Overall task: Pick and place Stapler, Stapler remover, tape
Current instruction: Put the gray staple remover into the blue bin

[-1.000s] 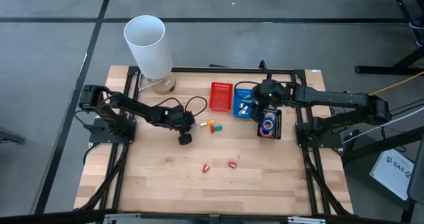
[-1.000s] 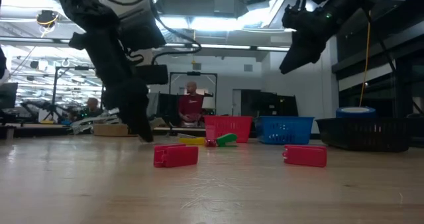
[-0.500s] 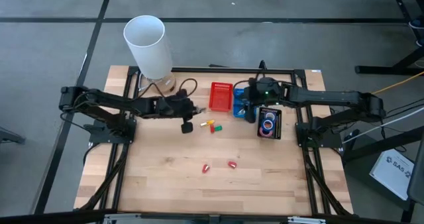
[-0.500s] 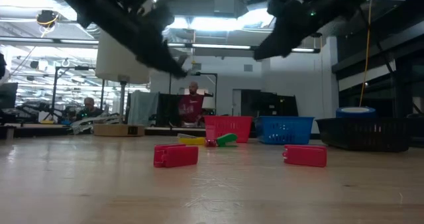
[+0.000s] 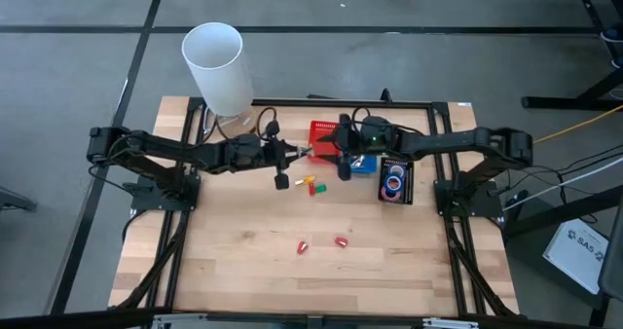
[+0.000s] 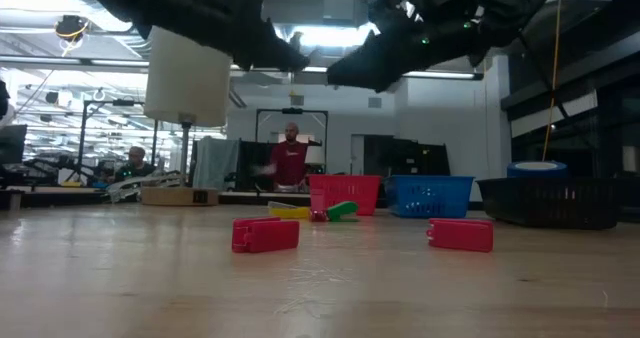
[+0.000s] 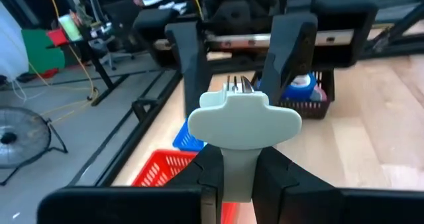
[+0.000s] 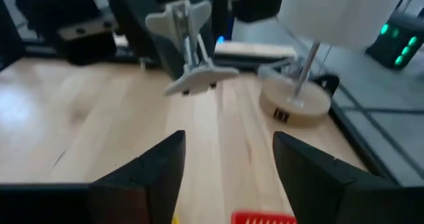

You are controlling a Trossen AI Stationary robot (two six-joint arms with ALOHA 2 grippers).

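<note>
Grippers meet above the red basket [image 5: 324,140]
Left gripper [image 5: 297,154] clamps the remover [image 7: 244,121]; right gripper [image 5: 326,154] gapes. Two red blocks [image 5: 303,246] lie below; tape [image 5: 393,185] fills a black tray [image 5: 407,188].

The table [image 5: 243,271] is pale wood with a visible grain and a soft satin sheen. The staple remover [image 7: 244,121] has smooth, matt off-white plastic wings and bright metal claws. The red basket [image 5: 324,134] and blue basket [image 6: 432,194] look like slotted plastic. The lamp [image 5: 216,66] has a matt white shade and a wooden base. Both arms are matt dark plastic or metal.
</note>
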